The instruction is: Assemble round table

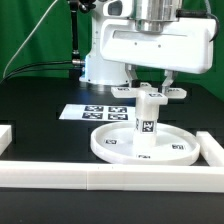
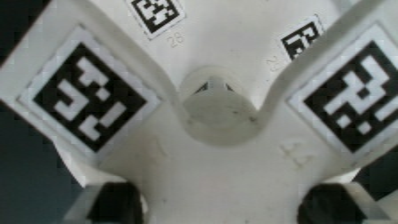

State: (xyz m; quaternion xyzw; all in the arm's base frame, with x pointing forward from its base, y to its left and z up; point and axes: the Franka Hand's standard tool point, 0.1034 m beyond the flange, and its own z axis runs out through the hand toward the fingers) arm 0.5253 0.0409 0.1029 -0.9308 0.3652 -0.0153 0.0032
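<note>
The large round disc (image 1: 120,148) lies flat on the black table near the front. The short cylindrical leg (image 1: 146,118) stands upright on its middle, a tag facing the camera. The cross-shaped base piece (image 1: 150,94) sits on top of the leg. My gripper (image 1: 150,84) comes straight down and is shut on the base piece, one finger on each side. In the wrist view the base piece (image 2: 214,110) fills the frame with its tagged arms, and my dark fingertips (image 2: 111,203) press its two sides around the gripper's middle (image 2: 231,205). The disc and leg are partly hidden there.
The marker board (image 1: 92,111) lies flat behind the disc toward the exterior view's left. White border rails run along the front (image 1: 90,178), the left (image 1: 8,135) and the right (image 1: 212,150). The arm's white body (image 1: 150,45) hangs above.
</note>
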